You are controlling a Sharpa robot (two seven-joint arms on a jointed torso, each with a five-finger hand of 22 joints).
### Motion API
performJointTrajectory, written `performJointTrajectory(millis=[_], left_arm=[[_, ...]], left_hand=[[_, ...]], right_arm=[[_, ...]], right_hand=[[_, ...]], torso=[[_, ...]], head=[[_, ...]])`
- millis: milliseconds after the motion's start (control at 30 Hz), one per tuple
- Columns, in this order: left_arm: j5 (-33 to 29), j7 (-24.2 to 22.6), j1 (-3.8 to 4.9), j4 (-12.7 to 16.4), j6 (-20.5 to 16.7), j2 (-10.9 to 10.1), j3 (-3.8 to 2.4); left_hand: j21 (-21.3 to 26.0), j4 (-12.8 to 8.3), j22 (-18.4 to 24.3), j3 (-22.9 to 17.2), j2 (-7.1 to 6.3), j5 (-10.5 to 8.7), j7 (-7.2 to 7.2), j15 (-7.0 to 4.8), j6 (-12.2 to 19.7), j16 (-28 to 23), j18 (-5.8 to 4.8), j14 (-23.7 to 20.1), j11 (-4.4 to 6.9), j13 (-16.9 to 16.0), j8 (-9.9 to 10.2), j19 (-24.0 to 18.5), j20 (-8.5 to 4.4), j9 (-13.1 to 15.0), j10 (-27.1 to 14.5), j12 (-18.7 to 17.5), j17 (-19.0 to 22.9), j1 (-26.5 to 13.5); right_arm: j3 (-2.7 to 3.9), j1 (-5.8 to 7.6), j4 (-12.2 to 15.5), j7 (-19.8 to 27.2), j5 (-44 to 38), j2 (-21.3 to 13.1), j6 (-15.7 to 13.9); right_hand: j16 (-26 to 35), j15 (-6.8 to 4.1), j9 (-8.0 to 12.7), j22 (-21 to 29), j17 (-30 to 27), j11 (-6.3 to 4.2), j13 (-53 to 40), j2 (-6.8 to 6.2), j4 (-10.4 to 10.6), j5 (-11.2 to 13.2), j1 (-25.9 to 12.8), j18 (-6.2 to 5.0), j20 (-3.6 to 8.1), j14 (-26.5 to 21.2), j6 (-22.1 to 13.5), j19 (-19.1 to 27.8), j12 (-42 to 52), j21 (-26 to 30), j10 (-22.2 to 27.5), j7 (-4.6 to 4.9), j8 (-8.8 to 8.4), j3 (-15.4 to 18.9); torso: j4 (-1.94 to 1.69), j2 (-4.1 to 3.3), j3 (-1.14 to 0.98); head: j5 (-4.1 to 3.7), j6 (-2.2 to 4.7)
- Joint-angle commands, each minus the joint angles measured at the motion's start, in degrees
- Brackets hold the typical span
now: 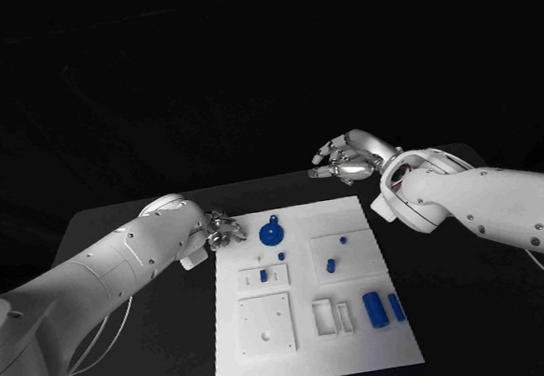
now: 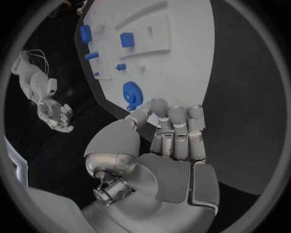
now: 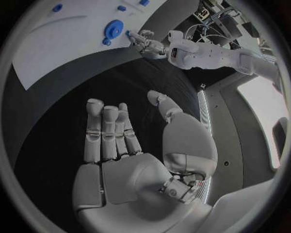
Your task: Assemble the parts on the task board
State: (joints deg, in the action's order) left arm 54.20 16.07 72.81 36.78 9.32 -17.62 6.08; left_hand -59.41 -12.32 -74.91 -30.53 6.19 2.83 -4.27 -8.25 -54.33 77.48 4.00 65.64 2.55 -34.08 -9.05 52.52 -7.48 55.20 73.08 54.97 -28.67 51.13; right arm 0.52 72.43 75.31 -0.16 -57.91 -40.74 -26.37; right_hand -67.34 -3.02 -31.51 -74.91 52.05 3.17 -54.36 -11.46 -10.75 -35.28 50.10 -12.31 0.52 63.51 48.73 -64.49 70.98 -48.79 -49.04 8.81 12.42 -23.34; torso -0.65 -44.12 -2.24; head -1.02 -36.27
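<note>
White task board lies flat mid-counter, long side running away from robot. Blue gear flat near far left corner. Small blue pegs around the raised white blocks mid-board. Two blue cylinders lying side by side near right edge, beside a white frame.

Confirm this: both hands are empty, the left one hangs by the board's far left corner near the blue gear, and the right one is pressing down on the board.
Not quite. The right hand presses nothing: the head view shows it raised beyond the task board, over the black table. And only the right hand is empty: the left hand, holding a small blue piece, is beside the blue gear.
</note>
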Motion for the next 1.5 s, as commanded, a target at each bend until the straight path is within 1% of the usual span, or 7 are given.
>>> performJointTrajectory(millis=[33,133,567,800,1000,1200,1500], left_arm=[[-0.4,0.1,-0.24,-0.2,0.5,0.1,0.1],[-0.4,0.3,-0.24,-0.3,0.5,0.1,0.11],[-3.8,0.2,-0.22,-0.7,0.4,0.0,0.1],[-8.7,0.2,-0.11,1.7,0.4,-1.9,0.04],[-10.4,1.4,0.86,7.0,0.0,-5.1,0.09],[-10.3,2.8,1.9,16.5,-2.2,-10.5,0.17],[-7.3,3.3,2.01,28.2,-6.5,-16.6,0.92]], left_hand=[[-0.3,-0.5,-0.7,0.1,0.22,0.23,-0.06,-0.09,-0.4,0.4,-0.43,-0.1,-0.32,-0.1,-0.2,-0.3,-5.99,-0.2,-0.2,0.4,0.1,-0.3],[-0.3,-1.0,-0.7,-0.4,0.68,0.22,-0.03,-0.12,-0.4,0.4,-0.4,-0.1,-0.3,-0.1,-0.3,-0.2,-6.02,-0.5,-0.2,0.4,0.1,0.2],[-0.6,1.1,-0.7,-8.2,-0.76,0.84,0.37,-0.44,-2.7,0.9,-0.52,0.6,0.06,0.0,-1.5,0.6,-6.09,-1.8,0.9,0.5,0.3,2.6],[-0.9,-0.6,-0.9,-8.8,0.17,7.66,0.84,-0.82,-4.8,1.3,-0.66,1.0,0.49,0.2,-2.5,0.8,-6.27,-3.0,1.6,0.3,0.5,-1.1],[-0.9,-1.8,-0.8,-9.2,0.58,8.95,1.08,-1.02,-5.5,1.4,-0.67,1.3,0.71,0.2,-3.0,1.1,-6.43,-3.5,1.9,0.3,0.7,-3.2],[-1.0,-1.8,-0.8,-9.3,0.6,9.03,1.2,-1.12,-5.9,1.5,-0.68,1.5,0.84,0.3,-3.1,1.3,-6.52,-4.0,2.2,0.2,0.8,-4.2],[-1.1,-1.4,-0.8,-9.5,0.14,9.13,1.63,-1.48,-7.4,1.8,-0.62,2.0,1.24,0.3,-3.5,1.7,-6.73,-5.0,2.7,0.2,0.8,-5.9]], right_arm=[[0.02,-0.01,0.0,0.2,-0.3,0.0,0.2],[0.02,-0.01,0.0,0.2,-0.3,0.0,0.2],[0.02,-0.01,0.1,0.1,-0.3,0.0,0.3],[0.02,-0.01,0.1,0.1,-0.3,-0.2,0.3],[0.02,-0.01,0.1,0.0,-0.3,-0.5,0.5],[0.02,-0.01,0.2,-0.1,-0.3,-0.9,0.5],[0.01,-0.01,0.1,-0.2,-0.3,-1.1,0.7]], right_hand=[[-0.2,-0.05,0.1,-0.9,-0.1,-0.04,0.1,0.09,0.4,-0.3,-0.1,-2.69,0.31,-0.3,-0.1,0.1,0.3,0.2,0.4,0.68,0.1,0.1],[-0.2,-0.05,0.1,-0.9,-0.1,-0.04,0.1,0.09,0.4,-0.4,-0.1,-2.69,0.31,-0.3,-0.1,0.1,0.3,0.2,0.4,0.68,0.11,0.1],[-0.3,-0.05,0.1,-1.0,-0.1,-0.04,0.1,0.06,0.4,-0.4,-0.1,-2.69,0.31,-0.3,-0.1,0.0,0.4,0.2,0.4,0.68,0.12,0.1],[-0.3,-0.05,0.1,-1.0,-0.1,-0.05,0.1,0.06,0.4,-0.4,-0.1,-2.69,0.31,-0.3,-0.1,0.0,0.4,0.2,0.4,0.67,0.13,0.1],[-0.3,-0.05,0.1,-1.0,-0.1,-0.05,0.1,0.06,0.5,-0.4,-0.1,-2.69,0.31,-0.3,-0.1,0.0,0.4,0.2,0.4,0.67,0.14,0.1],[-0.3,-0.05,0.1,-1.0,-0.1,-0.05,0.1,0.05,0.4,-0.4,0.0,-2.69,0.32,-0.3,-0.1,0.0,0.4,0.2,0.4,0.67,0.14,0.1],[-0.3,-0.06,0.1,-1.0,-0.1,-0.05,0.2,0.06,0.4,-0.5,0.0,-2.69,0.32,-0.3,-0.1,0.0,0.4,0.2,0.4,0.67,0.15,0.1]], torso=[[0.02,-0.03,0.01],[0.01,-0.01,0.03],[0.01,-0.02,0.03],[-0.05,0.04,0.01],[-0.08,0.07,-0.01],[-0.18,0.18,-0.1],[-0.53,0.54,-0.11]], head=[[-0.04,0.02],[-0.05,-0.03],[0.12,0.04],[0.12,-0.05],[0.14,-0.06],[0.25,-0.11],[0.2,-0.36]])
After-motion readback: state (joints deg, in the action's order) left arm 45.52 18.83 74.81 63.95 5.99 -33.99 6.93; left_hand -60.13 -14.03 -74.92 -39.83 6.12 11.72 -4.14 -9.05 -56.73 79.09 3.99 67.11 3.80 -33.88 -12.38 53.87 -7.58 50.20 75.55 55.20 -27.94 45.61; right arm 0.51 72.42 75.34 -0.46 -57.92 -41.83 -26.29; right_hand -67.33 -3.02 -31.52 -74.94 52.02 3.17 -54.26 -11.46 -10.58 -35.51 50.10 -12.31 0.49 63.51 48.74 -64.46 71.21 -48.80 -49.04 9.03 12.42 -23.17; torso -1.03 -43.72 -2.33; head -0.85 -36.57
